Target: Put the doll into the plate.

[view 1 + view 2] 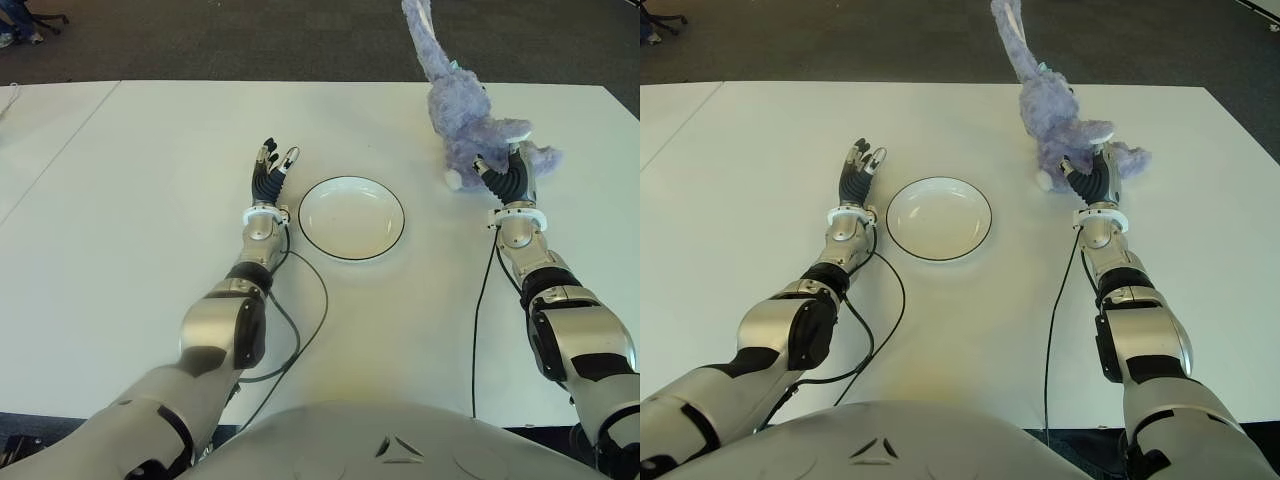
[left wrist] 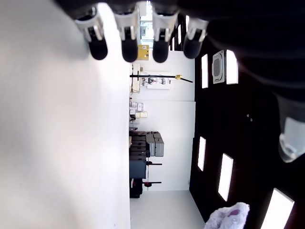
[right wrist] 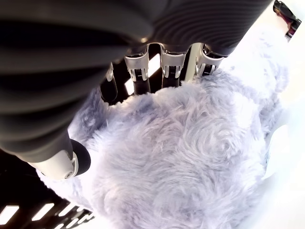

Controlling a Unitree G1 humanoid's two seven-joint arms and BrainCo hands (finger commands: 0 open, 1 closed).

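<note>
A: Where is the doll [image 1: 462,122] at this frame?

B: On the white table [image 1: 150,200], toward its far right corner. Pale lilac plush, long shaggy pile, soft lumpy body. One long limp part reaches past the far edge, over the dark carpet [image 1: 250,40].

A: Right hand [image 1: 507,172]?

B: Against the near side of the doll. In the right wrist view, three fingers [image 3: 167,67] press into the fur from one side and the thumb [image 3: 64,162] sits on the other, with the plush bulging between them. I log it as open around the doll. The doll's underside looks to be on the table; I cannot tell whether it is lifted at all.

A: Plate [image 1: 351,217]?

B: Round, shallow, glossy white with a thin dark rim line. It sits near the middle of the table, between the two forearms, well apart from the doll. Nothing lies in it.

A: Left hand [image 1: 272,168]?

B: Just left of the plate, not touching it as far as I see. Fingers straight and spread, black tips, holding nothing. Its wrist view shows four fingertips [image 2: 129,50] in a row beside the bare tabletop.

A: Surface and room?

B: Matte white tabletop, smooth. A seam to a second white panel [image 1: 40,130] runs at the left edge. Black cables [image 1: 300,310] trail from both wrists across the table. Chair legs [image 1: 40,22] show at the far left on the carpet.
</note>
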